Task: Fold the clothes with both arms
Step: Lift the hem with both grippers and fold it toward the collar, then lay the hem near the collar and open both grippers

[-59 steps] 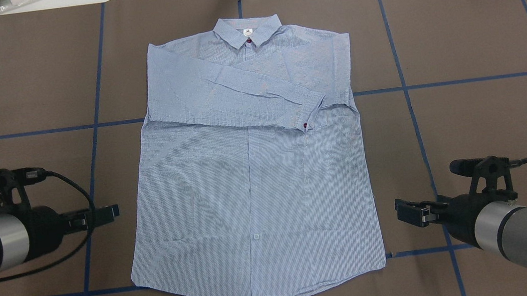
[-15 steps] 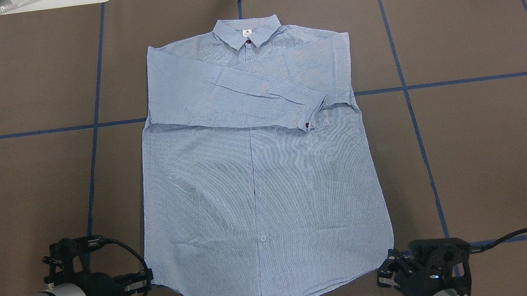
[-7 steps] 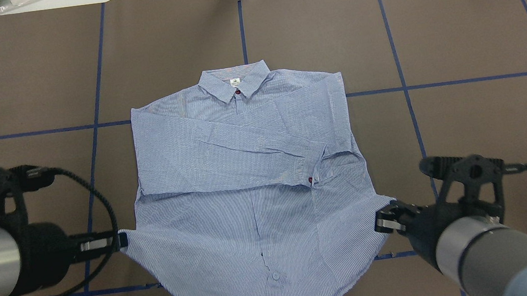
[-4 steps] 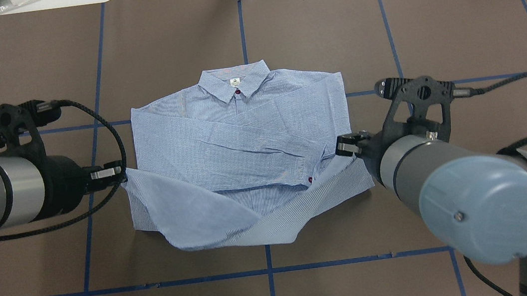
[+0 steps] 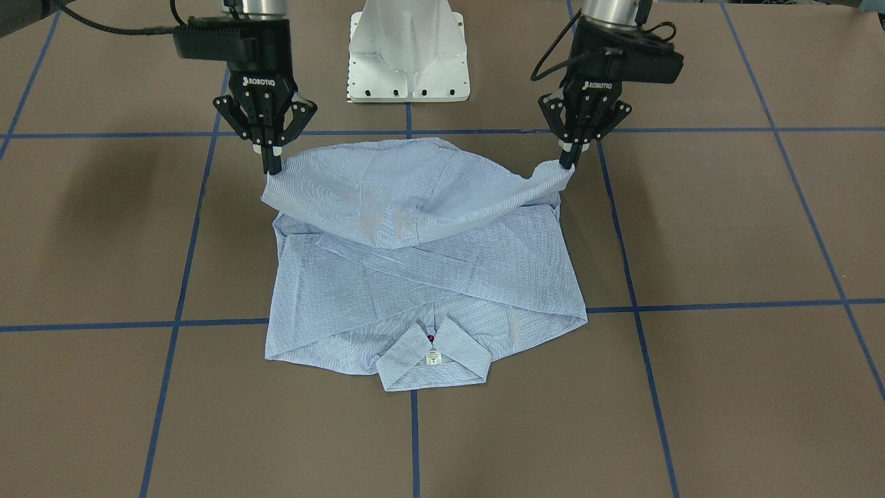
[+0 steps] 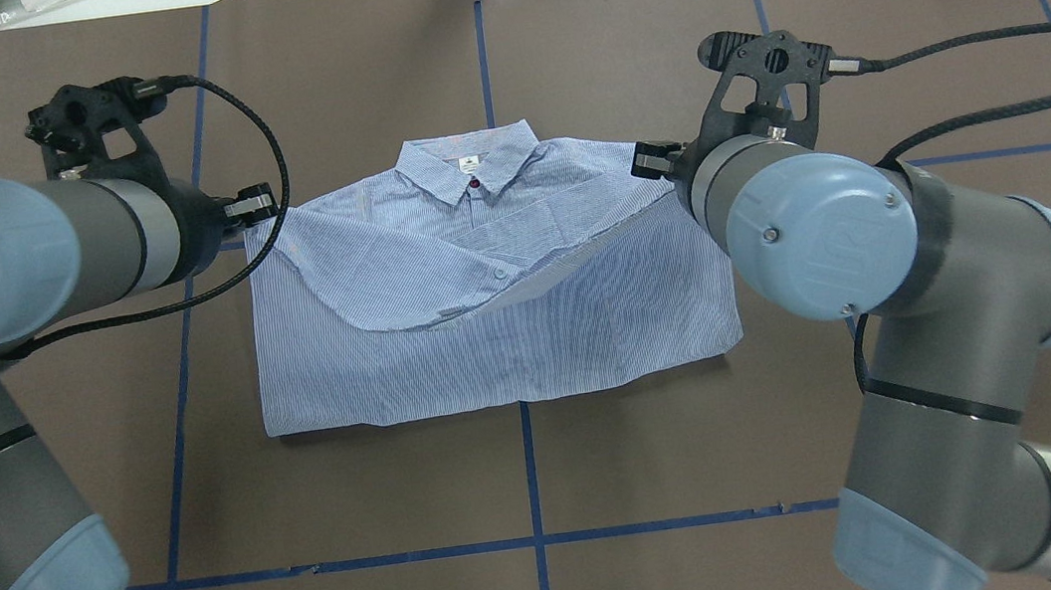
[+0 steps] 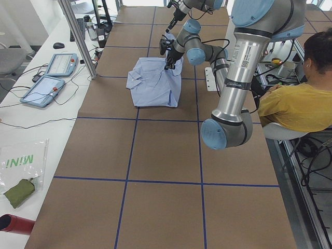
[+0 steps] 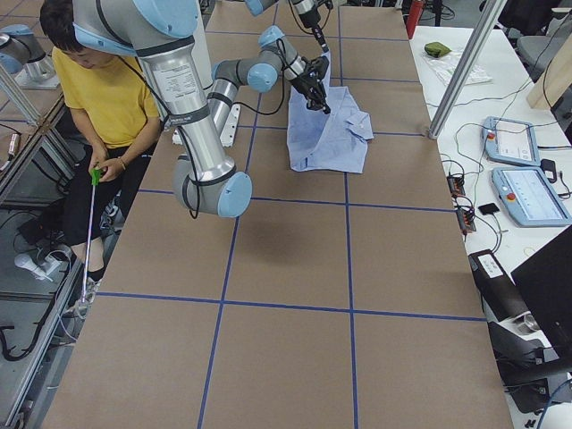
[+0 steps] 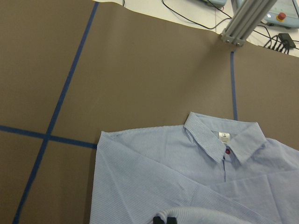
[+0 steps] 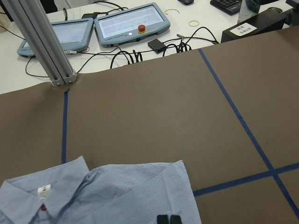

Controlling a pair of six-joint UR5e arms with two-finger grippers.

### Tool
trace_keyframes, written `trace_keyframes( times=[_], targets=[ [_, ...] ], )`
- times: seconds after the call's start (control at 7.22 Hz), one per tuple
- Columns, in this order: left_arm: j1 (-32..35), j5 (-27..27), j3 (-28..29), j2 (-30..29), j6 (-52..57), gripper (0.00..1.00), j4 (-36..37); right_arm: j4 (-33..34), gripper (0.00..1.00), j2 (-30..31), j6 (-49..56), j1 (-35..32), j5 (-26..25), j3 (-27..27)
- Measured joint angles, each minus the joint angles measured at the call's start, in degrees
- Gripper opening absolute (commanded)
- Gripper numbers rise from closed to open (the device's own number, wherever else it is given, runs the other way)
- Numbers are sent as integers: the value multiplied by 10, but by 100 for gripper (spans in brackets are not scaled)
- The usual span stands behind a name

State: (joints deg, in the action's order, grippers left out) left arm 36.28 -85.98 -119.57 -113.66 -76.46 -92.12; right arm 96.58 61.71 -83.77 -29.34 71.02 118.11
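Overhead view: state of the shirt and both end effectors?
shirt: half-folded, hem lifted and draped toward the collar, sagging mid-span.
left end effector: shut on one hem corner, raised.
right end effector: shut on the other hem corner, raised.

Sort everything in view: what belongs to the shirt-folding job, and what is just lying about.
Job: striped shirt; left hand and right hand, each shut on a shirt corner.
Lying about: teach pendant with red button; green pouch; red cylinder; white pedestal.
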Motion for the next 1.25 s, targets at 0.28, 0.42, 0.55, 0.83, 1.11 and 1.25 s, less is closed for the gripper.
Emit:
trace_keyframes(
  times=[0.28, 0.42, 0.55, 0.83, 1.11, 1.25],
  targets=[
    [3, 30, 107, -8, 17, 0, -89, -84, 0, 0, 23, -21, 1, -100],
    [3, 38, 162, -9, 23, 0, -146, -129, 0, 0, 33, -27, 4, -146],
    [4, 48, 208, -10, 45, 0, -192, -174, 0, -1, 40, -32, 8, -186],
    [4, 55, 252, -12, 92, 0, -241, -222, 0, -7, 51, -43, 18, -230],
    [4, 55, 270, -13, 103, 0, -251, -231, 0, -18, 63, -50, 29, -256],
    [5, 54, 274, -14, 116, 0, -253, -232, 0, -19, 74, -54, 33, -266]
  ],
)
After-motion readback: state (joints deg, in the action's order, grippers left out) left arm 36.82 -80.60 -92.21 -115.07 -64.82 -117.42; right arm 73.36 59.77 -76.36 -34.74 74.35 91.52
